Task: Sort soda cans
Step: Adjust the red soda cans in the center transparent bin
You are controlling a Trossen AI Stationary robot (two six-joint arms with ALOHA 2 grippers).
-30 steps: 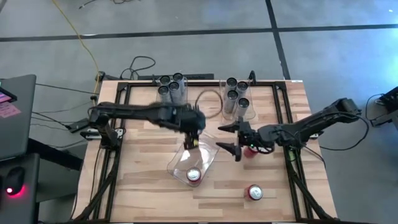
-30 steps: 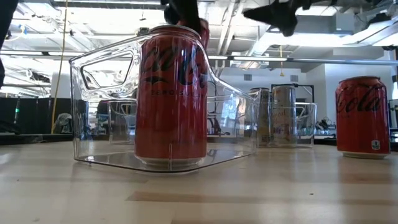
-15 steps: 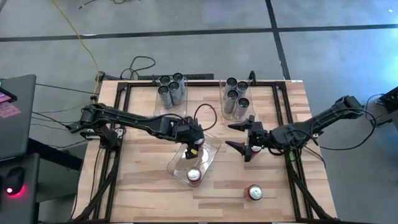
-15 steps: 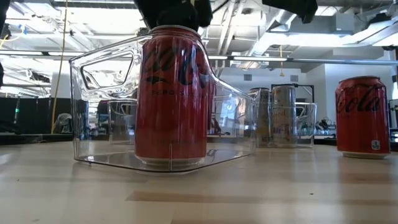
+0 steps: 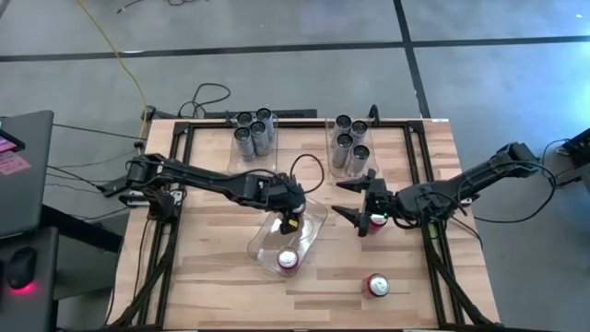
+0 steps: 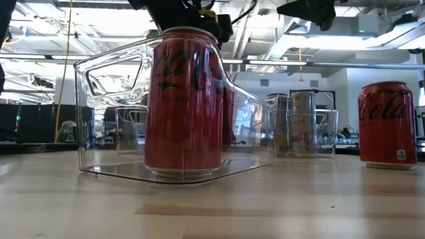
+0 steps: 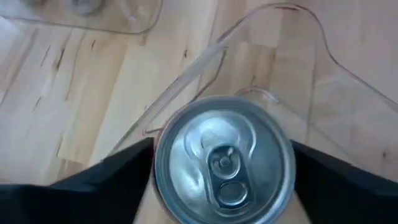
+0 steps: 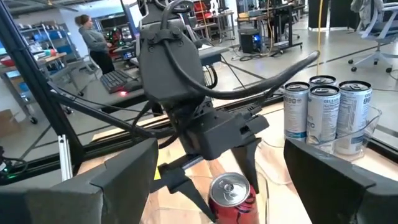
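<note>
Left pincer straddling a red can in the clear bin; right pincer spread wide above the tabletop.

The clear bin lies near the middle of the tabletop with two red cans in it: one at its near end and another at its far end, with the left pincer's fingers either side of it, standing apart from its wall as far as the wrist view shows. A third red can stands alone on the wood near the right front, and a fourth sits just under the right pincer, whose fingers are spread with nothing between them. Two more clear bins at the far edge hold silver-grey cans, a group on the left and a group on the right. A person stands in the room behind.
</note>
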